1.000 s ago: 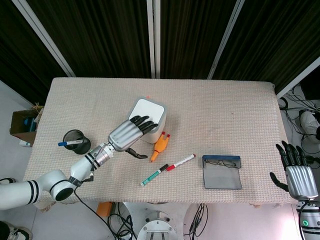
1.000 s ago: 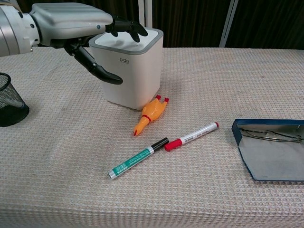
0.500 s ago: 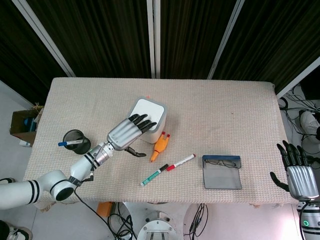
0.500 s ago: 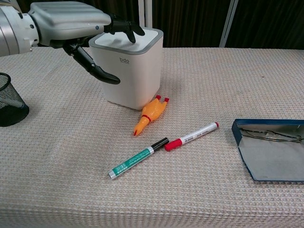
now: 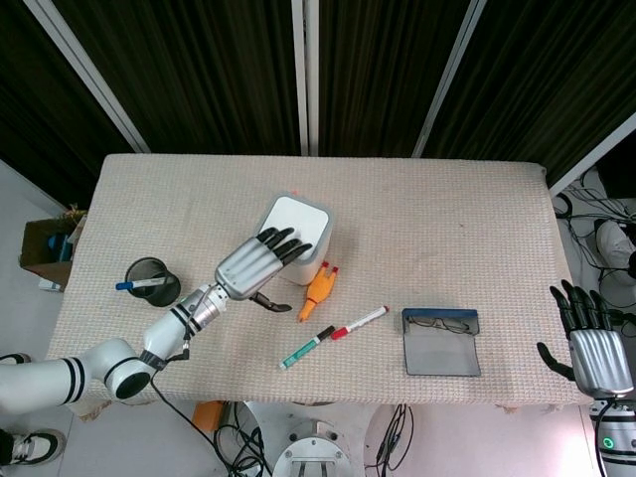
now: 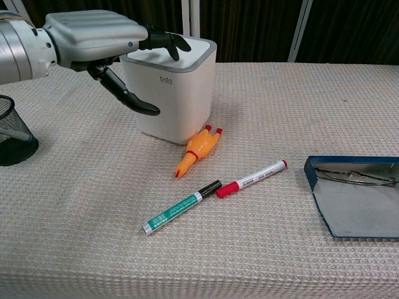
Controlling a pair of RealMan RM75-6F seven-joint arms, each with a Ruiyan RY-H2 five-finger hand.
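A: Where is left hand [image 5: 250, 266]?
B: Fingers spread, holds nothing; fingertips [image 6: 163, 41] over top of white bin [image 6: 170, 93], mid counter [image 5: 447, 229].
A: Right hand [image 5: 594, 350]?
B: Open, empty, far right off counter.

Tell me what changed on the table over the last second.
Very little. The left robot hand eased slightly back toward the robot, its fingertips still resting on the lid of the white square plastic bin, thumb spread. The bin's top shifted slightly to the right; the orange rubber chicken, both markers and the right robot hand stayed put.

Mesh cup [image 6: 12, 134] cut by chest view edge; right hand [image 5: 593, 343] partly cropped.
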